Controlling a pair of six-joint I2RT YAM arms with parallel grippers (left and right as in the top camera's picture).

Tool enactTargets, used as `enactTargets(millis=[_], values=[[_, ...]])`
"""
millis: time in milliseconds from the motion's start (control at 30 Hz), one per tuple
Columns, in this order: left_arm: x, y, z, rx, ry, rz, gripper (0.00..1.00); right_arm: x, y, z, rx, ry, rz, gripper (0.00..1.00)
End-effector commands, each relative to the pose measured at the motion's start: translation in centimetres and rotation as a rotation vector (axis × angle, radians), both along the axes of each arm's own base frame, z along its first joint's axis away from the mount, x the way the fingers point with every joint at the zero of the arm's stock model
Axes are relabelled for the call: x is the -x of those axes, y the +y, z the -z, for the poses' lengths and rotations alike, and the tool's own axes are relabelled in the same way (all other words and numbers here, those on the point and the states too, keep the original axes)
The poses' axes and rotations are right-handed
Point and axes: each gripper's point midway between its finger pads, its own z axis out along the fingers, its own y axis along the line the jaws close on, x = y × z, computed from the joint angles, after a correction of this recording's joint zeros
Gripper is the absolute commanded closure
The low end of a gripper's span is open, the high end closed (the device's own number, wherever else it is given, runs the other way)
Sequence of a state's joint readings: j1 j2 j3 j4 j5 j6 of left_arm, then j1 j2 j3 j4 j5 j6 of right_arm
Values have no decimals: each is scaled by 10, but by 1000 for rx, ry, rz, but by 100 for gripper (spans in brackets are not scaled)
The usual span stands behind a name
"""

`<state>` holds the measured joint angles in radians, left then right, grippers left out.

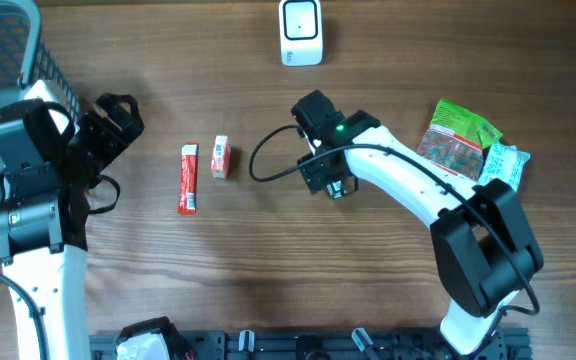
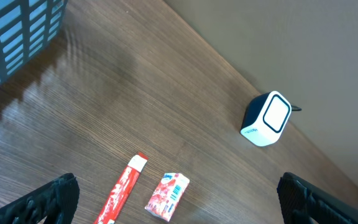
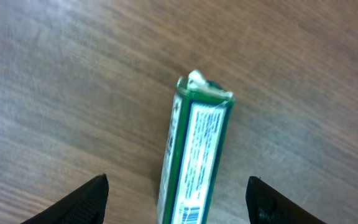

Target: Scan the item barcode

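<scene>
One scanner [image 1: 301, 32], one red tube [image 1: 188, 178], one red pack [image 1: 220, 157], one green stick [image 3: 194, 155]; right jaws spread either side of stick, arm [image 1: 398, 180] bent over it; left jaws spread wide.

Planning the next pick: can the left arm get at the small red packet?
Probably yes: the small red packet lies free on the table ahead of the open left gripper, apart from the red stick.
</scene>
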<state>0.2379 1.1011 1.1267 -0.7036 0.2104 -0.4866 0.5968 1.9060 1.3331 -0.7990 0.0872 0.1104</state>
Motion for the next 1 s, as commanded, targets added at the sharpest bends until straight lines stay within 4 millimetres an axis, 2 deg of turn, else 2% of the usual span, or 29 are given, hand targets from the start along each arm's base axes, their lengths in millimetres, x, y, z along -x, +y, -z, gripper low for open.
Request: enactTargets(millis=[0,200,333,433,467,633,767,967], values=[[0,2,-1,-10,-5,2,0,-8,0,-5,-8,-42,4,29],[0,2,-1,-10,-5,2,0,-20,4,-3,-36,-84,10,28],[0,2,-1,-10,-5,2,0,-24,-5,10,-19,-60,34,29],[0,2,-1,-10,-5,2,0,-27,-14,19,-11,-42,58,45],[0,2,-1,-10,-5,2,0,-28,-15,20,-18,-37,61,46],[0,2,-1,-10,-5,2,0,-23,-2,21,-93,3,49,46],[0,2,-1,-10,-5,2,0,-17,19,24,-206,55,18,48],[0,2,-1,-10,-5,2,0,-15,15,27,-185,63,25,55]])
